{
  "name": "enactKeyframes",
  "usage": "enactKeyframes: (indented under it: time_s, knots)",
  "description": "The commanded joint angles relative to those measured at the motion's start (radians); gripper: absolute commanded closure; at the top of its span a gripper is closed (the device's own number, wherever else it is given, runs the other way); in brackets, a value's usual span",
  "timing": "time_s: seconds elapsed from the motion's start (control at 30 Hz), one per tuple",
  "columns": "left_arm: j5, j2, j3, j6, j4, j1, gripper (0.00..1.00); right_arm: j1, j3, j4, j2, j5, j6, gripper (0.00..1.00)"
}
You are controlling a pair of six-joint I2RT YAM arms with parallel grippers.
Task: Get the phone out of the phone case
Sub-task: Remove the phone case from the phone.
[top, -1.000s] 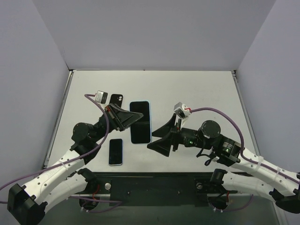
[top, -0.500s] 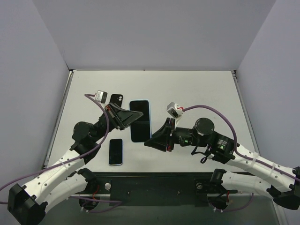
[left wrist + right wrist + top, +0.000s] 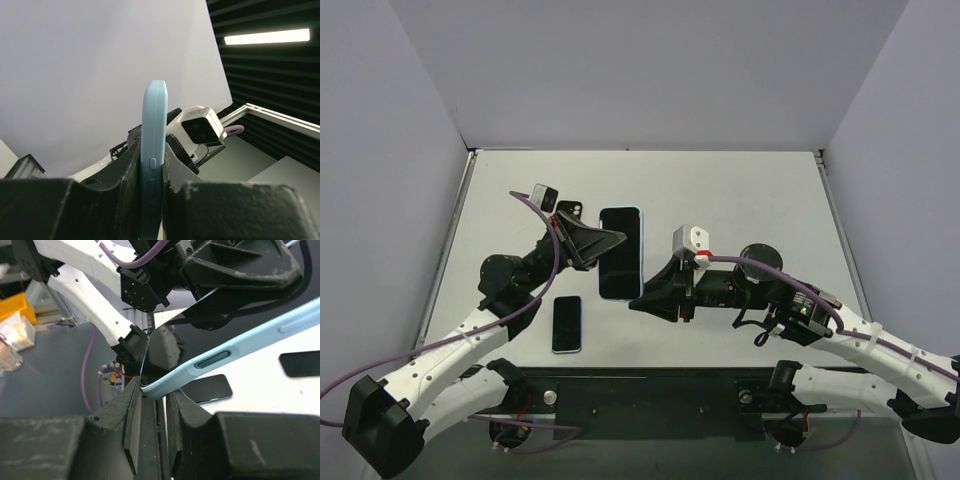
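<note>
The phone (image 3: 619, 255), dark screen up, sits inside a light blue phone case (image 3: 640, 262) held up off the table. My left gripper (image 3: 603, 243) is shut on the case's left long edge; in the left wrist view the blue edge (image 3: 152, 150) with its buttons stands upright between the fingers (image 3: 125, 185). My right gripper (image 3: 640, 299) is shut on the case's near right corner. In the right wrist view that blue corner (image 3: 170, 382) is pinched between the pads (image 3: 134, 405).
A smaller dark phone (image 3: 566, 323) lies on the table near the left arm, also seen as a dark phone (image 3: 207, 389) from the right wrist. A black case (image 3: 570, 209) lies behind the left gripper. Grey walls close in the table on three sides.
The right gripper was already at the phone's near right corner and its jaws have closed on it. The left gripper has shifted the phone slightly away, still gripping it.
</note>
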Motion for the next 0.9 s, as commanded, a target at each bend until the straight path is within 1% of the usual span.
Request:
enactKeyframes:
  time_s: [0.0,0.17,0.27,0.3,0.33,0.37,0.4,0.43,0.47,0.53,0.57,0.67,0.7,0.73,0.77,0.8,0.83,0.87]
  knots:
    - [0.073,-0.055,0.061,-0.253,0.157,-0.015,1.00,-0.014,0.072,-0.192,0.085,0.221,-0.328,1.00]
    - [0.083,-0.056,0.040,-0.281,0.203,-0.018,1.00,-0.014,0.127,-0.226,0.104,0.306,-0.409,1.00]
    - [0.091,-0.046,0.030,-0.272,0.207,-0.027,1.00,-0.046,0.143,-0.189,0.116,0.322,-0.356,1.00]
    - [0.096,-0.045,0.029,-0.267,0.207,-0.027,1.00,-0.052,0.146,-0.163,0.125,0.333,-0.298,1.00]
    - [0.097,-0.036,0.029,-0.267,0.216,-0.027,1.00,-0.051,0.143,-0.154,0.128,0.398,-0.262,1.00]
    - [0.099,-0.031,0.026,-0.269,0.235,-0.027,1.00,-0.052,0.143,-0.095,0.134,0.443,-0.160,1.00]
    - [0.102,-0.017,0.030,-0.269,0.246,-0.027,1.00,-0.054,0.146,-0.085,0.137,0.555,-0.098,1.00]
    - [0.103,-0.013,0.035,-0.257,0.247,-0.027,1.00,-0.054,0.146,-0.079,0.142,0.613,0.028,1.00]
    - [0.100,-0.007,0.041,-0.231,0.238,-0.026,1.00,-0.056,0.145,-0.085,0.142,0.668,0.089,1.00]
    - [0.085,-0.005,0.046,-0.182,0.195,-0.027,1.00,-0.057,0.141,-0.120,0.145,0.691,0.228,1.00]
    - [0.085,0.003,0.052,-0.166,0.180,-0.026,1.00,-0.059,0.143,-0.175,0.147,0.705,0.253,1.00]
    - [0.051,0.003,0.046,-0.088,0.145,-0.008,1.00,-0.057,0.093,-0.234,0.108,0.652,0.271,0.82]
    - [0.030,-0.003,0.044,-0.069,0.102,0.006,1.00,-0.056,0.063,-0.264,0.096,0.635,0.268,0.81]
    - [0.022,-0.008,0.041,-0.012,0.065,0.014,1.00,-0.056,0.050,-0.292,0.058,0.635,0.266,0.78]
    - [0.012,-0.020,0.050,0.038,-0.004,0.031,1.00,-0.051,0.019,-0.301,0.039,0.621,0.267,0.76]
    - [0.007,-0.028,0.055,0.128,-0.059,0.035,1.00,-0.051,0.007,-0.318,-0.003,0.613,0.272,0.68]
    - [-0.013,-0.046,0.078,0.186,-0.204,0.040,1.00,-0.051,-0.016,-0.329,-0.028,0.597,0.278,0.64]
    - [-0.031,-0.057,0.087,0.287,-0.310,0.039,1.00,-0.051,-0.023,-0.346,-0.066,0.587,0.295,0.54]
